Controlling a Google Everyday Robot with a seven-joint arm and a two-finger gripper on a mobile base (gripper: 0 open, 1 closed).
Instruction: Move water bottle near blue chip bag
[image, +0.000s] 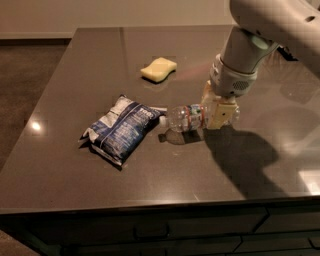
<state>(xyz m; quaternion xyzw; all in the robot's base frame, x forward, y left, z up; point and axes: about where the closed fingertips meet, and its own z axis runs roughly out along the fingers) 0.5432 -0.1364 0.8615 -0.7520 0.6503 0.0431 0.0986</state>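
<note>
Claw (218, 114) closed around the water bottle (184, 118).
It juts sideways from the claw, cap just beside the blue chip bag (121, 131).

A yellow sponge (159, 69) lies on the dark tabletop (65, 165), near the far edge. Drawer fronts (150, 232) sit below the near edge.

Cream-yellow blocky gripper (216, 114) just above dark worktop (100, 60), jaws clamped on clear ribbed plastic water bottle (185, 117). Above jaws, grey-white cylindrical wrist (232, 80); higher, smooth white rounded arm casing (270, 15).
</note>
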